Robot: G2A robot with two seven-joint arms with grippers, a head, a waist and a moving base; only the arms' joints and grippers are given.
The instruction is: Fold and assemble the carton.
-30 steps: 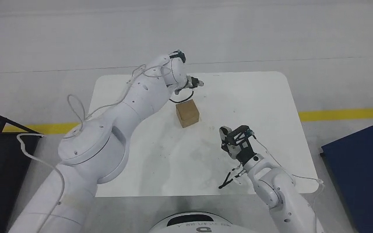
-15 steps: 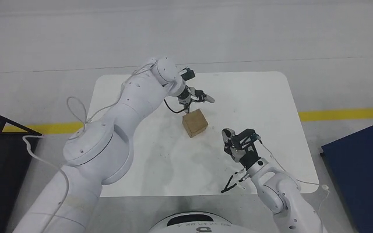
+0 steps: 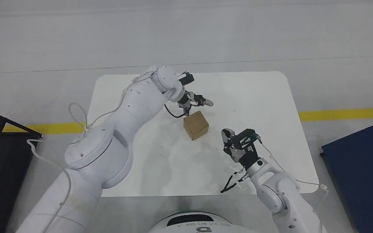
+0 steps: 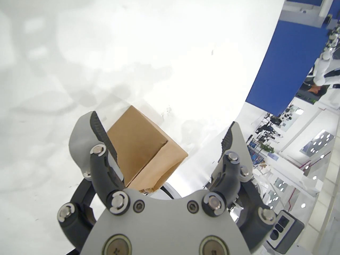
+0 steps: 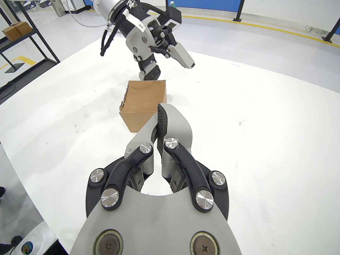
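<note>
The small brown cardboard carton (image 3: pixel 196 125) stands near the middle of the white rounded table (image 3: pixel 268 93), already looking like a closed cube, though the right wrist view shows a ragged, slightly lifted seam along one side of its top. The left gripper (image 3: pixel 198 102) hangs at the carton's 12 o'clock with its jaws spread wide and nothing between them. One finger sits just behind the far top edge, and whether it touches cannot be told. The right gripper (image 5: pixel 160 110) waits off at the carton's 4 o'clock, near but apart, its fingers pressed together on nothing. The folding seems all but done, so the step in hand is probably nudging or squaring the finished box. The next move likely calls for pressing that loose seam flat without tipping the light carton, or else backing away cleanly. Compared with a second ago, the carton has slid toward 5 o'clock and turned a little. The left gripper has followed it, and the right gripper has barely shifted.
</note>
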